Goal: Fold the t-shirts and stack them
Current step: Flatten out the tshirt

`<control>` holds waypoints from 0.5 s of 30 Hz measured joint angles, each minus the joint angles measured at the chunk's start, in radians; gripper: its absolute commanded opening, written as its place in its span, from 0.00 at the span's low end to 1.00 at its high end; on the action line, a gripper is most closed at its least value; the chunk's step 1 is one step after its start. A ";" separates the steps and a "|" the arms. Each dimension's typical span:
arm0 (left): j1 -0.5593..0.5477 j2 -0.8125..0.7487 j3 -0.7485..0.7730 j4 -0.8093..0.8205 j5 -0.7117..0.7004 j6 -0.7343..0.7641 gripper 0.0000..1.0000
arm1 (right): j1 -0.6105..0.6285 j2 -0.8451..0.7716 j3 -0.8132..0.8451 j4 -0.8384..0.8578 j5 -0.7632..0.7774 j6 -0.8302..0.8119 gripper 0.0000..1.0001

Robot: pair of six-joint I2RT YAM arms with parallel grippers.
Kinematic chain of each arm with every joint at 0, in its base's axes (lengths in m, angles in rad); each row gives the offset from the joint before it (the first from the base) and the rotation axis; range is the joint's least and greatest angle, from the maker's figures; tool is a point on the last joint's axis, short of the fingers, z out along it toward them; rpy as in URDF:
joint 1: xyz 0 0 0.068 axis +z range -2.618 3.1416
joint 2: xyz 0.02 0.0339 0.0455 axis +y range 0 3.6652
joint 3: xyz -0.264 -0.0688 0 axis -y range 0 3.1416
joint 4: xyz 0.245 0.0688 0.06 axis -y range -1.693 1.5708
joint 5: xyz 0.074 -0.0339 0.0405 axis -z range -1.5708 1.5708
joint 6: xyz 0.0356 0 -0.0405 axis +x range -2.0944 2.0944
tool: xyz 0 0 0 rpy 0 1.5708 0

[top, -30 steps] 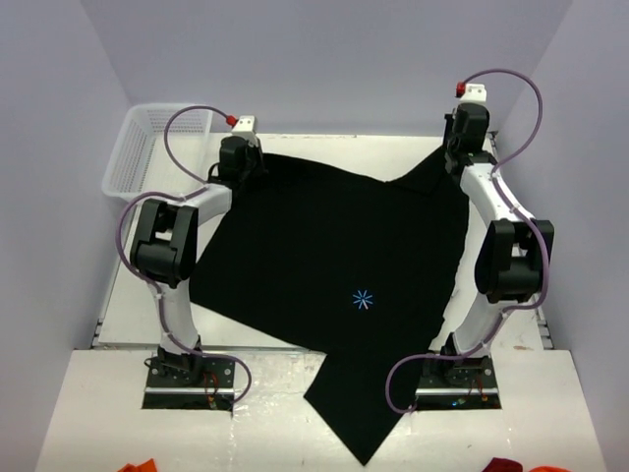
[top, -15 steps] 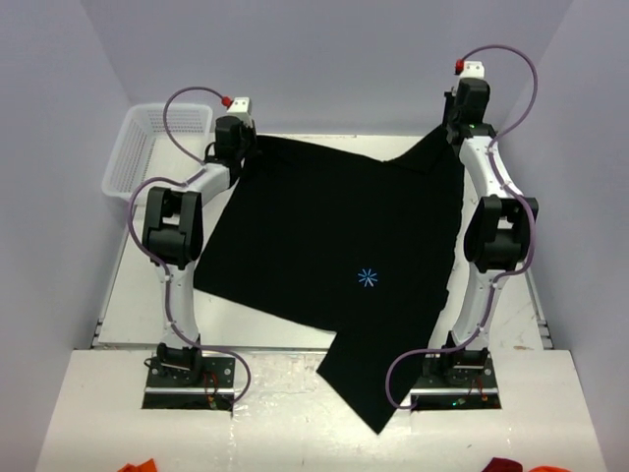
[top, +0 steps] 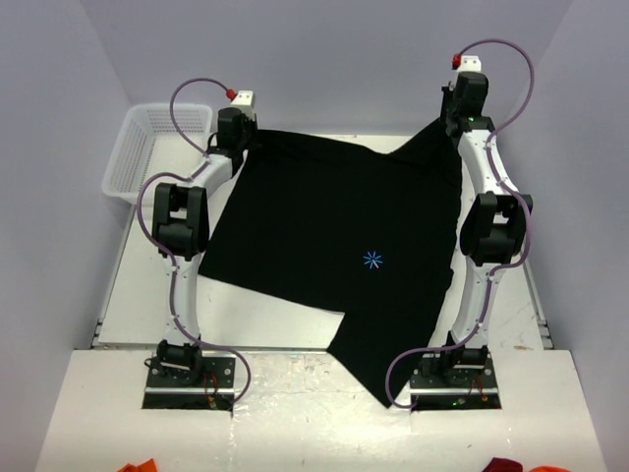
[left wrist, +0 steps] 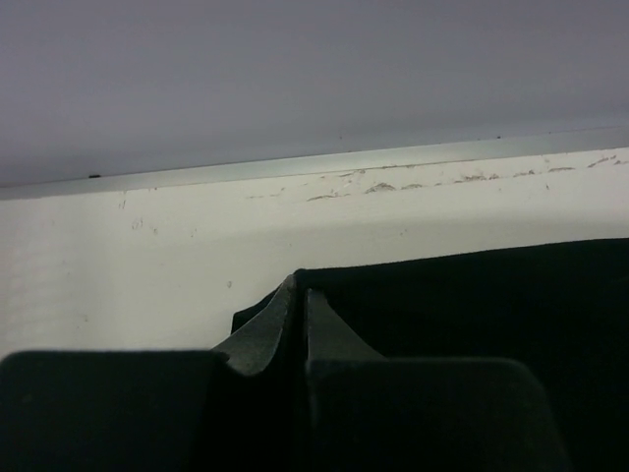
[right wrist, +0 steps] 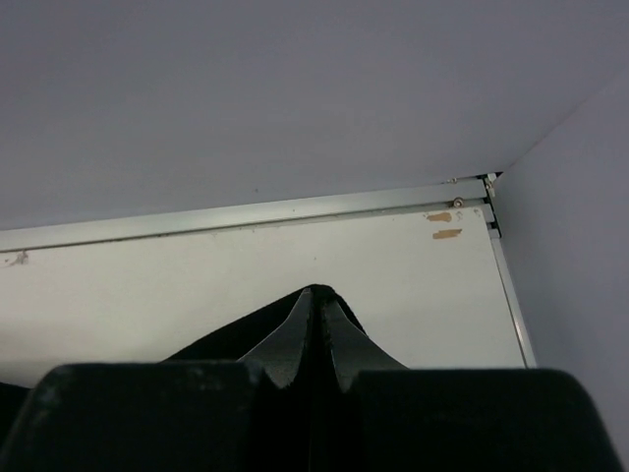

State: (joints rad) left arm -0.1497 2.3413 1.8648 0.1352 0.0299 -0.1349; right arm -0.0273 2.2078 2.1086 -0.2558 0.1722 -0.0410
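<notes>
One black t-shirt (top: 334, 236) lies spread over the table, with a small blue star mark near its middle and one end hanging over the near edge. My left gripper (top: 239, 141) is shut on the shirt's far left corner (left wrist: 298, 285). My right gripper (top: 460, 126) is shut on the far right corner (right wrist: 316, 293), pinching a peak of cloth. Both arms are stretched to the back of the table. The cloth is drawn fairly flat between the two grippers. No other black shirt shows.
A white mesh basket (top: 147, 147) stands at the far left corner. The back wall is close behind both grippers. Red and orange cloth (top: 138, 466) lies at the bottom edge, with more at the bottom right (top: 511, 465). White table (top: 138, 285) shows left of the shirt.
Both arms have stretched further toward the back wall, drawing the shirt away from the near edge. The hanging end has slid up and shortened.
</notes>
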 measured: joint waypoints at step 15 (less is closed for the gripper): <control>0.001 -0.062 0.006 -0.098 0.027 -0.003 0.00 | 0.082 -0.017 0.196 -0.154 -0.006 -0.008 0.00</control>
State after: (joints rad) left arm -0.1486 2.2795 1.8713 0.0368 0.0566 -0.1383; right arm 0.0544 2.1906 2.3043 -0.4095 0.1665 -0.0490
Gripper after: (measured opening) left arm 0.006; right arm 0.007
